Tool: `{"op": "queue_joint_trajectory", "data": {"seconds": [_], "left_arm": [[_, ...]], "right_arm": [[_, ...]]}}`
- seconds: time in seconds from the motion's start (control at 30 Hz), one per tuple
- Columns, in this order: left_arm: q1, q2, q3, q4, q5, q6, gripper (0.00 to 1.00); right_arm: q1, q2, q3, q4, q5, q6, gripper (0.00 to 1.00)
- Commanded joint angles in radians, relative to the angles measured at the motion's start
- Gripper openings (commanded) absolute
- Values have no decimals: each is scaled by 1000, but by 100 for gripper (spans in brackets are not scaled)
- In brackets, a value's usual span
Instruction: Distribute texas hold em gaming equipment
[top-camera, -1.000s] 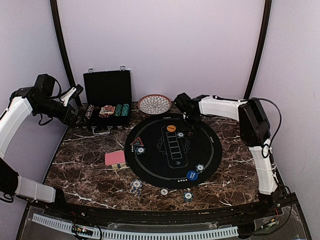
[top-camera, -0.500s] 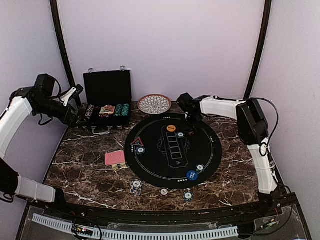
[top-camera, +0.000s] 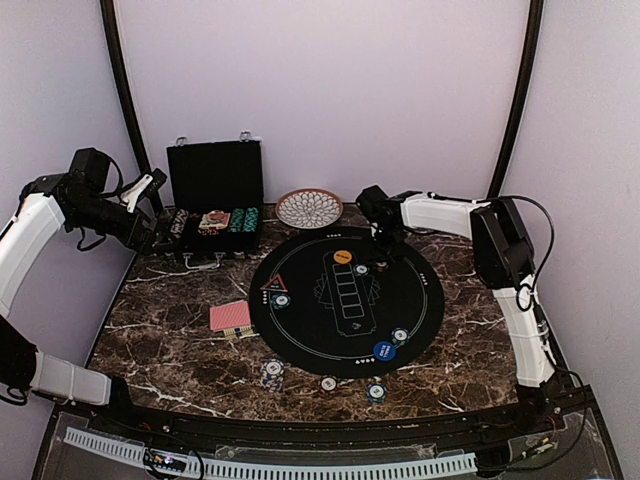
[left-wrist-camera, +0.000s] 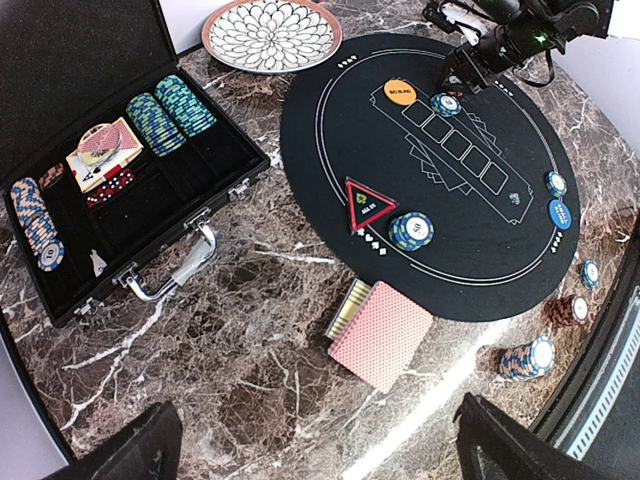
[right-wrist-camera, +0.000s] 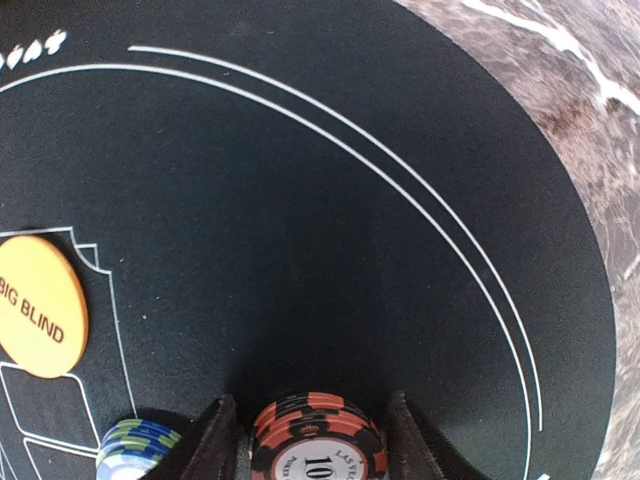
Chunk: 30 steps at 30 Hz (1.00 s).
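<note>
Beside the orange BIG BLIND disc (right-wrist-camera: 40, 305), a red-and-black striped chip stack (right-wrist-camera: 318, 445) marked 10 sits straddled by the right pincer (right-wrist-camera: 310, 432), grip uncertain; left pincer (left-wrist-camera: 325, 437) gapes.

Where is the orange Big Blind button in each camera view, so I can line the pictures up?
Top external: the orange Big Blind button lies just below and right of picture centre, on the far part of the black mat.
Left wrist: the button is upper right of centre, near the mat's far rim.
Right wrist: the button sits at the left edge, partly cut off.
Shared landmark: the black mat, under the button in all three.
</note>
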<state>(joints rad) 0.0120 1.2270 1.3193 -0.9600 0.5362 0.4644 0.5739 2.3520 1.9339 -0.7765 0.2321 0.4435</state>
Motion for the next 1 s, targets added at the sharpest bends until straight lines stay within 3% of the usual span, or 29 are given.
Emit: {"op": "queue_joint_trajectory", "data": {"seconds": [0.0,0.3,0.57,0.97], "left_arm": [[-5,-13,9,-19,20,11,99],[-4,-23,8,-23,17,11,99],[-4,-21,10,-17,14,7,99],[-4,-14,29,-20,12,8,99]], "right_arm": [[-5,19,32,23,-22,-1,57],[-3,-28,68,-6,-16,-16,62],[61,-225,8,-10,19,-26,70],[433,-550,-371,19,68,52,80]]}}
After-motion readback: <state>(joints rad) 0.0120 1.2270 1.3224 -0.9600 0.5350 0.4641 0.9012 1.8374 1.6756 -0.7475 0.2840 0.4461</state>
